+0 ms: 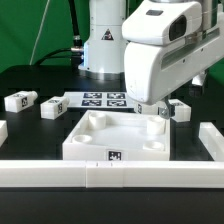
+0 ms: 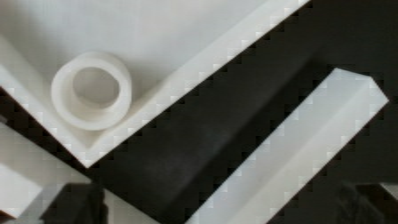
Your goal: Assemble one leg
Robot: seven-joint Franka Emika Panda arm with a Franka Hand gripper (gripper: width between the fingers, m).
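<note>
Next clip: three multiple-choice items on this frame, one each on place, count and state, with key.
1. The gripper is at which corner of the large flat white square panel? A near left; B far right; C near right (exterior view's sides).
2. How many small white tagged plastic posts lie at the panel's exterior-view left? A one; B two; C four.
3. The panel's round corner hole in the wrist view is: A empty; B filled by a post; C under the fingers.
Key: 1C, the arm's end stands there; 2B, two lie there; 3A, nothing sits in it.
</note>
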